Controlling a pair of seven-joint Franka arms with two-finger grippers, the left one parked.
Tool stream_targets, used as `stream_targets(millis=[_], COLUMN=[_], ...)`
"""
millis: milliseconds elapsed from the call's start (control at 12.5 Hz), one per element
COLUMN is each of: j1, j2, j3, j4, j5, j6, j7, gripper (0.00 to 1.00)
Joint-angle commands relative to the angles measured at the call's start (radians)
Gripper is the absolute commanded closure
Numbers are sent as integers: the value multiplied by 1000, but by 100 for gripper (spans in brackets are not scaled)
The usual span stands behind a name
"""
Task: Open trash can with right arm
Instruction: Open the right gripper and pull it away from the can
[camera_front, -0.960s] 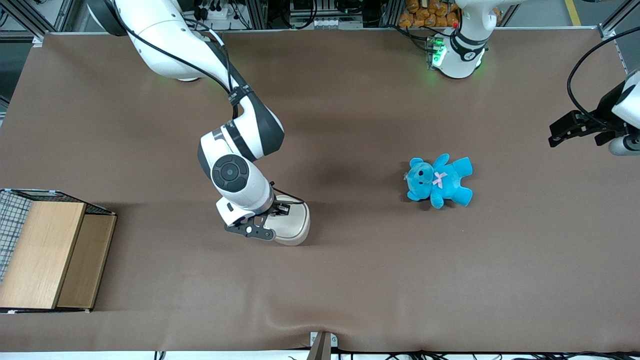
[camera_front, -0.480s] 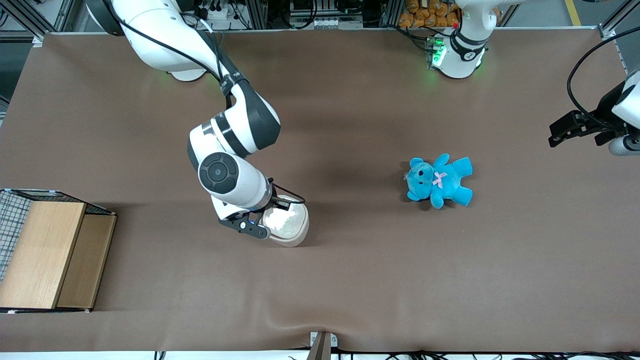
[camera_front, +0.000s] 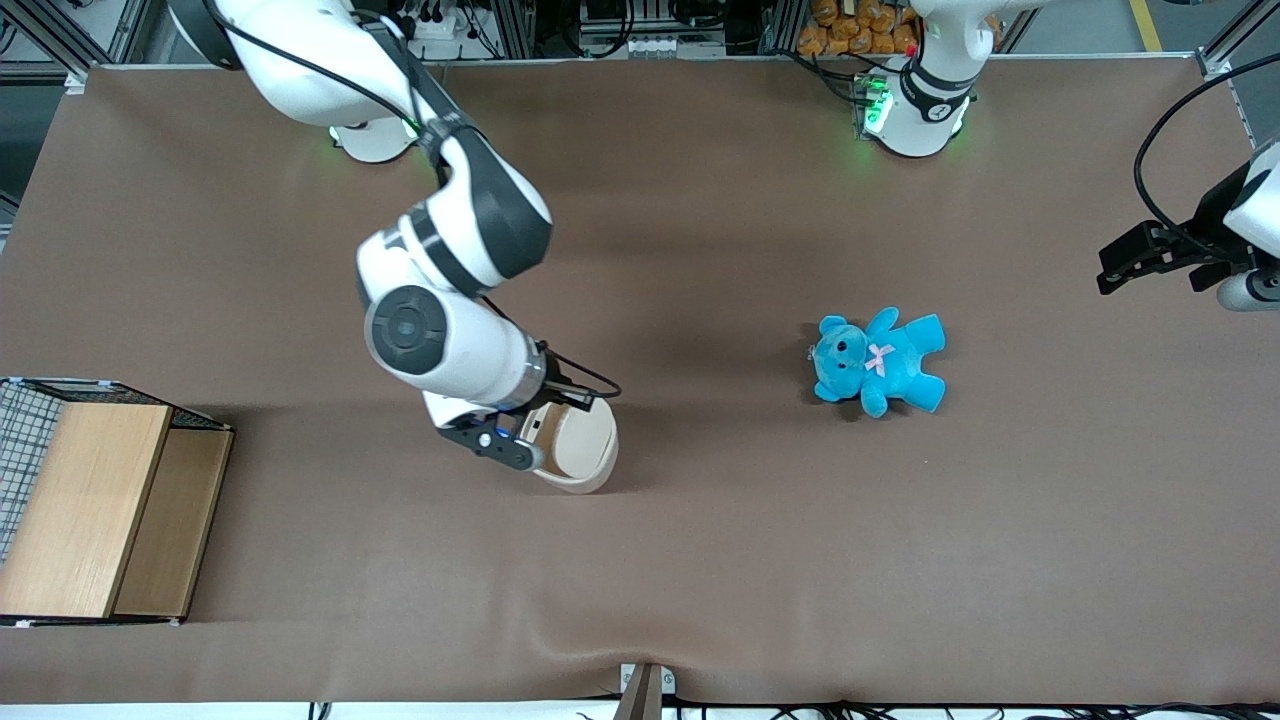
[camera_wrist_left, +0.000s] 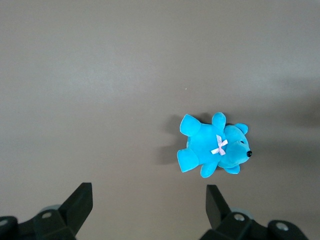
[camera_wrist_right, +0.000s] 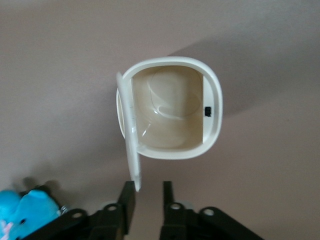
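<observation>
The cream-white trash can (camera_front: 585, 455) stands on the brown table, near the middle. In the right wrist view its rim (camera_wrist_right: 216, 100) frames a tan-brown inside, and the lid (camera_wrist_right: 129, 130) stands swung up on edge along one side. My right arm's gripper (camera_front: 532, 432) hangs over the can's side that faces the working arm's end. In the wrist view the gripper (camera_wrist_right: 148, 187) is open with a narrow gap. The lid's free tip lies against the inner face of one finger (camera_wrist_right: 127, 197); the other finger is apart from it.
A blue teddy (camera_front: 880, 362) lies toward the parked arm's end of the table; it also shows in the left wrist view (camera_wrist_left: 212, 150) and the right wrist view (camera_wrist_right: 25, 207). A wooden box (camera_front: 90, 505) with a wire basket sits at the working arm's end.
The lid has gone from lying flat on the can to standing up, and the tan inside now shows. My wrist has risen, with only a small shift over the table.
</observation>
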Motion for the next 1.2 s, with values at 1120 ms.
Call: stream_targets(millis=[1120], j1=[-523], j2=[-488], j3=[198], j4=[-203], j5=[-248], j6=[-427], j7=[-521], gripper=[0])
